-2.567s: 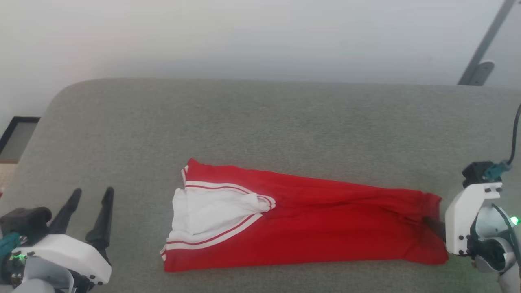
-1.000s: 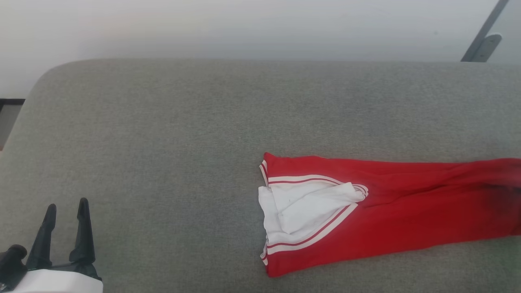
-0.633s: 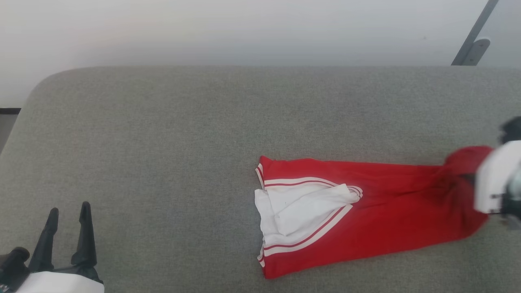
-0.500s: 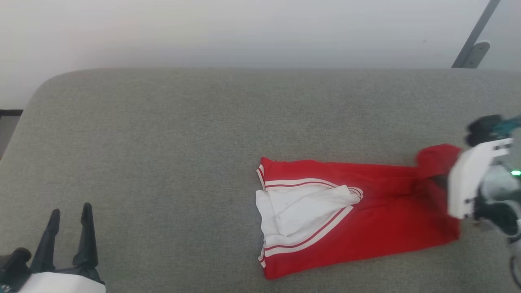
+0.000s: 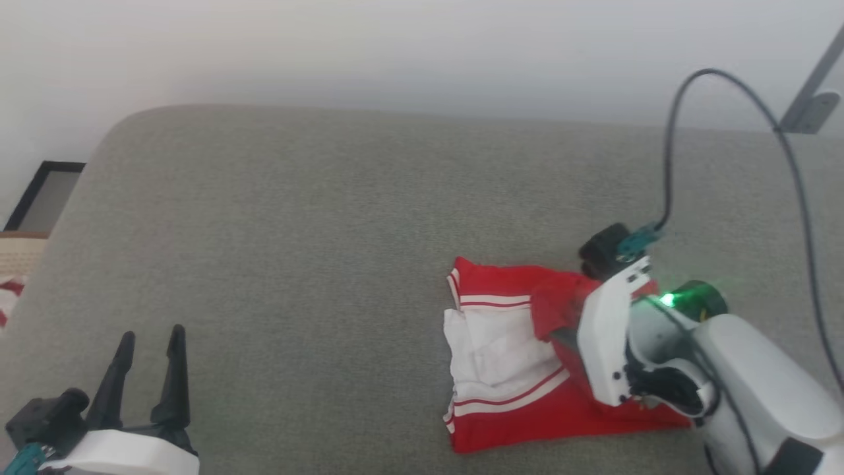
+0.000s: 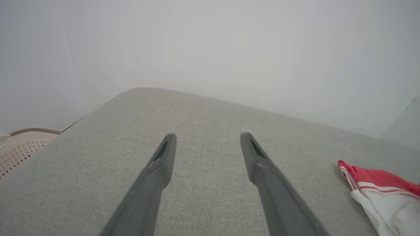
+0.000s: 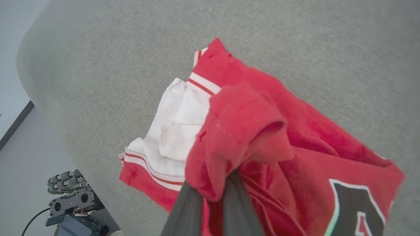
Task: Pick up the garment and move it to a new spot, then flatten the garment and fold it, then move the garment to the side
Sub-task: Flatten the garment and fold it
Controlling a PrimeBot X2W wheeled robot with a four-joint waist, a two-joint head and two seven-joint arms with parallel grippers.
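Claws sit nearest you, one at each side. Your left claw [image 5: 151, 332] hovers over the near left corner of the grey fabric-covered tabletop [image 5: 330, 231]. It is released, its two dark fingers spread wide above the weave. At the near right, your right claw [image 5: 557, 335] is clenched on the garment [image 5: 508, 349], pinching a bunched fold of its red cloth. In the right wrist view the fingers [image 7: 187, 209] stand pressed together, and the fold drapes over their tips.

The garment lies on the tabletop right of centre, close to you, doubled over on itself. Its lifted red end hangs above the white sleeve part. That part lies flat at the garment's left end, edged with red-and-white striped trim. A black, white-outlined figure shows on the red cloth to one side of the right claw's fingers.

A dark cable [image 5: 666, 165] arcs up from the right wrist. Off the tabletop's left edge you can see a pale perforated basket [image 6: 19, 147]. Farther back the grey surface runs to its rounded far edge, and a pale wall [image 5: 395, 53] stands behind it.
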